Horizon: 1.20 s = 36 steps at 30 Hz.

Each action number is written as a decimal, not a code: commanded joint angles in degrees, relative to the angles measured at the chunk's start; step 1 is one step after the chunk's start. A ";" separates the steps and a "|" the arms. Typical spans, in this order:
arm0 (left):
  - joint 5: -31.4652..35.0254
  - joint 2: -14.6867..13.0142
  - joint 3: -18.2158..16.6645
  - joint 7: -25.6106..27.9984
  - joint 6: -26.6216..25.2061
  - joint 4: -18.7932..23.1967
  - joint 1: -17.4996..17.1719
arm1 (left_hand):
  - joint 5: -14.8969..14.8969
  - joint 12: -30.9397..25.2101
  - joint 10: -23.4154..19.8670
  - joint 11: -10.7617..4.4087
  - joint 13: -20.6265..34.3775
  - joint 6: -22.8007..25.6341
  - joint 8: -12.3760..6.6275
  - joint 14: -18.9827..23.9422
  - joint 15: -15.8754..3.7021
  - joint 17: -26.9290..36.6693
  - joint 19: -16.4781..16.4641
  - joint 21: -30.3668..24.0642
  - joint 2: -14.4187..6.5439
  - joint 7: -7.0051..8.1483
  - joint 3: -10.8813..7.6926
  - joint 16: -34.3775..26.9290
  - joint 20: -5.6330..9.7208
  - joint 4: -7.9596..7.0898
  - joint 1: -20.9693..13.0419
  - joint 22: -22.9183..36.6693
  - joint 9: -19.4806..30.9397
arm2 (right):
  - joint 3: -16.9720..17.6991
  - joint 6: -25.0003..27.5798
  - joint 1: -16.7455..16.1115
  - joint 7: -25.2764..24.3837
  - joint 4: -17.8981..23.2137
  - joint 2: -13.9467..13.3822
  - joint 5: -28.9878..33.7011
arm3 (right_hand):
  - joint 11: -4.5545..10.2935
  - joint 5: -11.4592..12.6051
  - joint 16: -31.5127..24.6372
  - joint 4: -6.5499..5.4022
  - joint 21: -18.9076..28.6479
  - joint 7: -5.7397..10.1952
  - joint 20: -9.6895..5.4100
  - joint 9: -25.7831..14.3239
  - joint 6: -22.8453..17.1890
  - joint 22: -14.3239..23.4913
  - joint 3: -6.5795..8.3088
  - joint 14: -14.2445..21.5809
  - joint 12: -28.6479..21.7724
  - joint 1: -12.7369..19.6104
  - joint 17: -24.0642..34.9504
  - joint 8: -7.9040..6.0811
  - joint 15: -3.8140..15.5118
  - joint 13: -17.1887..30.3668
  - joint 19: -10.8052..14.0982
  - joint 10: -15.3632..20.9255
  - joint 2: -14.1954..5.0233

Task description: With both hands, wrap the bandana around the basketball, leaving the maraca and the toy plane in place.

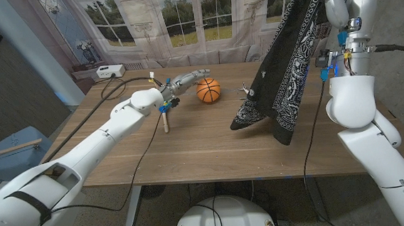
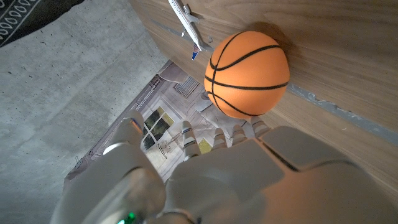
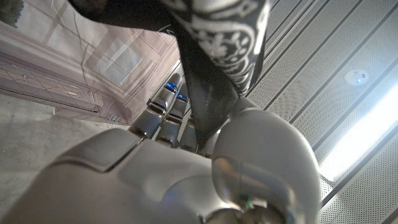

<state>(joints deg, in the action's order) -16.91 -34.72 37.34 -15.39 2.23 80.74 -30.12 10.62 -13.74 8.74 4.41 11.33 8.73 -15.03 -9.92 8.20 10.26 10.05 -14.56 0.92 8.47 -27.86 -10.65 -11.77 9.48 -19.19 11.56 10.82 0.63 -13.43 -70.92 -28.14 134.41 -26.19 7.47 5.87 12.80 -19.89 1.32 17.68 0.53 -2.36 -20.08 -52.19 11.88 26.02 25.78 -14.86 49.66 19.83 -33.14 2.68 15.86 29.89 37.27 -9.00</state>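
The right hand (image 3: 205, 124) is holding the bandana (image 1: 287, 57) up high, well above the table (image 1: 205, 152). The black cloth with its white paisley print is hanging down in a long drape, and its lowest folds are reaching down to about table level on the right side; I cannot tell whether they are touching the wood. In the right wrist view the cloth is running in between the fingers (image 3: 163, 102) and the thumb, gripped there.

The left hand (image 1: 184, 81) is reaching across the table toward the ball (image 1: 208, 90), with its fingers stretched out and apart, holding nothing. Its fingertips are coming in just above the ball's top; from the left wrist view they are lying close to the ball (image 2: 247, 73), though whether they are touching it I cannot say.

The ball is sitting on the table near the far middle. The plane (image 1: 245, 92) is lying just to its right, between the ball and the hanging cloth. The maraca (image 1: 164, 117) is lying under the left wrist, its wooden handle pointing toward the near edge.
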 commanded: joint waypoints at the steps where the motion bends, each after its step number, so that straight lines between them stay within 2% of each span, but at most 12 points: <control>1: -0.53 1.27 1.52 -7.07 3.82 -3.57 2.50 | 0.35 -0.33 -0.46 -0.06 0.06 1.32 -0.48 -5.06 0.52 0.16 1.97 -0.04 0.86 -0.37 0.55 -0.56 -0.40 -0.01 -0.20 0.19 0.12 | -1.93 2.62 3.53 5.56 2.05 -0.66 -3.74 | 1.04 0.44 0.28 -0.27 0.34 0.74 -0.60 -0.12 -0.58 0.09 0.04 0.60 -0.11 1.56 0.22 -0.34 9.72 0.21 0.12 0.77 -1.47; 8: -3.92 3.58 1.88 -14.35 8.11 -9.08 4.27 | 0.70 -0.51 -1.46 -0.12 0.01 4.48 -1.09 -4.74 0.52 0.17 1.75 0.04 2.28 -0.87 1.57 -0.50 -0.36 -0.43 -0.21 0.20 0.12 | -2.88 4.54 5.99 7.18 2.16 -1.20 -6.32 | 1.13 0.48 0.42 -0.31 0.44 0.87 -0.67 -0.07 -0.40 0.14 -0.02 0.61 -0.06 1.63 0.27 -0.54 9.75 0.36 -0.03 0.72 -1.44; 12: -7.26 6.85 2.18 -21.70 12.67 -16.00 6.45 | 0.84 -1.13 -3.85 -0.75 -0.06 8.42 -1.70 -3.07 0.04 0.15 0.83 -0.17 2.27 -0.75 2.24 -0.87 -0.44 -1.20 0.09 0.25 0.08 | -3.95 5.91 7.65 6.93 1.63 -0.96 -7.05 | 1.13 0.49 0.53 -0.35 0.49 0.88 -0.74 -0.03 -0.39 0.16 -0.08 0.54 0.07 1.63 0.29 -0.68 9.70 0.44 -0.15 0.45 -1.42; 18: -8.80 11.35 3.94 -33.19 18.06 -25.78 11.59 | 0.74 -0.31 -2.75 -0.41 -0.10 7.72 -0.33 -4.61 0.69 0.13 1.79 0.39 1.50 -3.51 2.44 -0.08 -0.43 -1.61 -0.09 0.26 -0.01 | -5.41 5.88 9.44 7.28 0.56 -1.42 -8.23 | 1.06 0.51 0.63 -0.45 0.62 0.81 -0.72 -0.08 -0.31 0.21 -0.20 0.51 0.06 1.66 0.40 -1.00 9.72 0.60 -0.24 0.60 -1.48; 23: -7.13 12.76 5.28 -37.19 20.39 -28.98 14.56 | 0.76 0.16 -1.89 -0.10 -0.10 8.22 -0.21 -5.38 1.11 0.14 1.90 0.52 1.08 -3.41 2.20 0.10 -0.38 -1.31 -0.97 0.23 0.02 | -6.11 5.79 10.19 7.55 0.42 -1.90 -9.06 | 1.03 0.55 0.73 -0.50 0.74 0.84 -0.75 -0.07 -0.20 0.24 -0.26 0.51 0.12 1.71 0.47 -1.24 9.73 0.74 -0.33 0.55 -1.49; 25: -6.98 13.25 5.32 -37.85 21.14 -30.01 15.13 | 0.83 0.10 -2.39 -0.07 -0.11 9.80 -0.58 -4.93 1.64 0.12 1.54 0.52 0.13 -1.85 1.51 -0.18 -0.32 -0.72 -2.86 0.17 0.12 | -6.25 5.65 10.37 7.41 0.34 -1.99 -9.14 | 0.96 0.56 0.77 -0.50 0.77 0.74 -0.73 -0.04 -0.21 0.25 -0.27 0.49 0.12 1.74 0.48 -1.29 9.75 0.77 -0.34 0.58 -1.49; 29: -4.28 12.53 6.16 -36.68 21.25 -29.09 15.99 | 0.62 -0.01 -3.57 -0.19 -0.15 12.29 -1.10 -3.03 1.95 0.03 -0.32 0.17 -3.30 -1.05 -0.93 -0.59 -0.24 0.34 -8.40 -0.02 0.40 | -6.43 5.51 10.64 7.30 0.27 -2.14 -9.61 | 1.07 0.57 0.80 -0.57 0.83 0.88 -0.73 0.03 -0.22 0.26 -0.32 0.55 0.16 1.73 0.53 -1.42 9.73 0.84 -0.40 0.55 -1.50; 30: -4.18 12.94 6.42 -37.48 21.45 -30.06 16.58 | 0.60 -0.02 -3.63 -0.15 -0.15 12.41 -1.13 -2.94 2.00 0.03 -0.40 0.16 -3.40 -1.16 -1.02 -0.60 -0.24 0.38 -8.65 -0.03 0.41 | -6.50 5.47 10.75 7.26 0.24 -2.12 -9.80 | 1.15 0.57 0.81 -0.59 0.84 0.88 -0.73 0.04 -0.17 0.26 -0.33 0.55 0.15 1.72 0.54 -1.42 9.70 0.86 -0.42 0.58 -1.50; 32: -4.18 14.17 6.86 -39.57 22.55 -32.99 17.96 | 0.31 0.13 -3.69 -0.05 -0.16 13.44 -1.38 -3.01 2.24 -0.01 -0.96 0.17 -3.88 -3.11 -1.62 -0.36 -0.30 0.69 -10.78 -0.15 0.47 | -6.62 5.26 11.01 7.33 0.07 -2.24 -10.03 | 1.11 0.58 0.85 -0.62 0.87 0.88 -0.74 0.07 -0.18 0.27 -0.35 0.56 0.17 1.72 0.55 -1.48 9.70 0.89 -0.46 0.57 -1.49; 34: -3.30 14.65 7.41 -40.23 23.27 -34.46 18.95 | 0.17 0.41 -3.21 -0.06 -0.17 12.36 -0.83 -3.66 2.36 -0.02 -0.97 0.29 -3.78 -3.01 -1.75 -0.06 -0.36 0.79 -11.82 -0.20 0.45 | -6.79 5.02 11.30 7.67 -0.17 -2.33 -10.81 | 1.11 0.59 0.87 -0.62 0.91 0.94 -0.74 0.11 -0.14 0.28 -0.37 0.56 0.18 1.74 0.57 -1.52 9.72 0.93 -0.47 0.57 -1.48; 35: -2.89 14.95 7.64 -40.41 23.71 -35.24 19.38 | 0.05 0.79 -2.48 0.01 -0.17 10.96 -0.13 -4.13 2.46 -0.03 -1.05 0.44 -3.25 -1.83 -1.69 0.07 -0.38 0.85 -13.12 -0.25 0.44 | -6.89 5.02 11.44 7.83 -0.24 -2.36 -11.24 | 1.12 0.59 0.88 -0.63 0.90 0.89 -0.77 0.12 -0.13 0.28 -0.38 0.57 0.19 1.74 0.58 -1.54 9.72 0.94 -0.51 0.55 -1.48; 36: -2.55 15.24 7.88 -40.81 24.07 -36.08 19.88 | 0.01 0.94 -2.19 -0.08 -0.17 10.16 0.25 -4.44 2.57 -0.03 -1.05 0.53 -2.83 -1.46 -1.57 0.16 -0.39 0.86 -13.70 -0.27 0.44 | -6.96 4.86 11.57 8.11 -0.41 -2.51 -11.66 | 1.10 0.61 0.94 -0.63 0.96 0.89 -0.70 0.14 -0.18 0.28 -0.35 0.54 0.18 1.76 0.57 -1.60 9.74 0.96 -0.44 0.59 -1.49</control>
<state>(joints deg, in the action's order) -22.20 -22.63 42.77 -50.97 22.28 52.68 -15.63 10.79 -13.19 5.37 4.31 11.19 20.58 -15.63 -10.03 10.18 10.12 9.31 -14.36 -2.51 6.18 -29.14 -10.83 -12.07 10.11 -31.09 11.18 11.08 -5.36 -7.97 -60.84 -20.94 134.80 -28.12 -1.57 6.06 13.00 -19.05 0.87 18.11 0.72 -2.65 -19.92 -51.99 11.86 25.51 25.99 -14.86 49.73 20.08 -34.15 2.47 16.64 29.57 37.07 -8.93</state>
